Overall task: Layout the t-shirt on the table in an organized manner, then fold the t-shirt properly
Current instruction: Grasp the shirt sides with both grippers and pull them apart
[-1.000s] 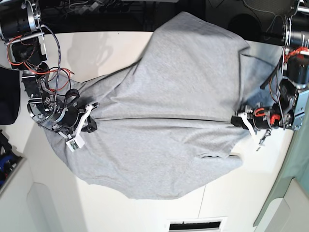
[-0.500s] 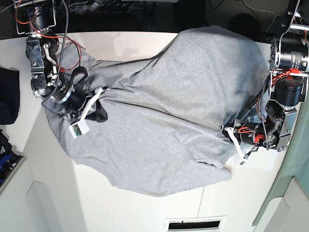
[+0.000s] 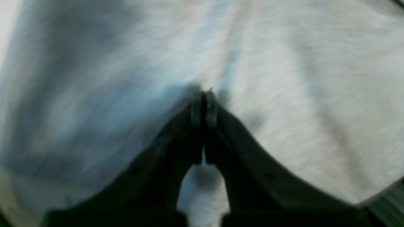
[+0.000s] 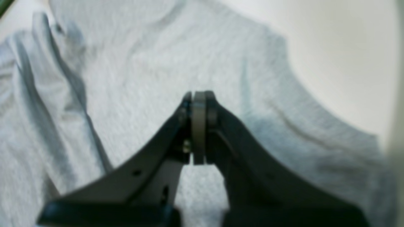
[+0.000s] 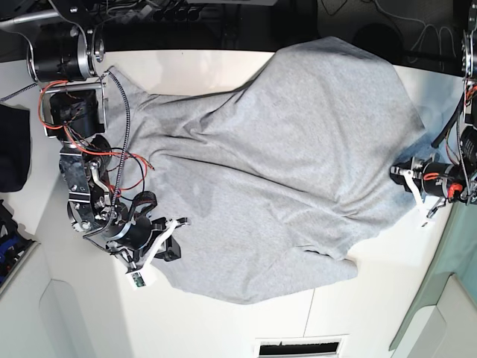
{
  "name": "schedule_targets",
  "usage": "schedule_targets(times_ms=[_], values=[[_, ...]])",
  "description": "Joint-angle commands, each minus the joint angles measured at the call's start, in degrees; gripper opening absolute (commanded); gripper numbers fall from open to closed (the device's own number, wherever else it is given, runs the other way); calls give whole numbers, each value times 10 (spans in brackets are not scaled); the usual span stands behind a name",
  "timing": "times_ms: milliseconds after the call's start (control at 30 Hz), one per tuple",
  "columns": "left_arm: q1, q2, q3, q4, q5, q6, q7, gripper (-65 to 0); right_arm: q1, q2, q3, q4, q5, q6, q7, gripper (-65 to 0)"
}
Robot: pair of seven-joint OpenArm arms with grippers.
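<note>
Cloth of the t-shirt (image 5: pixel 276 164) stretches across the table (image 5: pixel 373 298) between both arms, the right gripper (image 5: pixel 168 242) shut and empty above it, the left gripper (image 5: pixel 406 177) shut at the cloth.

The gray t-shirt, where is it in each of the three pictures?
Base view: the t-shirt spreads across the middle of the table, between the two arms.
Left wrist view: it fills nearly the whole picture, behind the left gripper.
Right wrist view: it covers the left and middle; the table shows top right.
Shared landmark: the grey cloth under each closed gripper, like the right gripper.
</note>
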Motion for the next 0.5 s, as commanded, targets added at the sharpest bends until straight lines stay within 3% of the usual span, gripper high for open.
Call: schedule_targets(times_ms=[0,233,467], values=[[-6,-16,-3,8,9,6,-17,-650,23,5,-1,-17,-3,2,16,-650],[40,-7,-3,-10,95,42,-91,-650,19,8,-10,-107,-50,12,47,-650],[-7,47,-3,-54,222,82,-139,-650,10,62,-10,-108,-10,12,48,-650]])
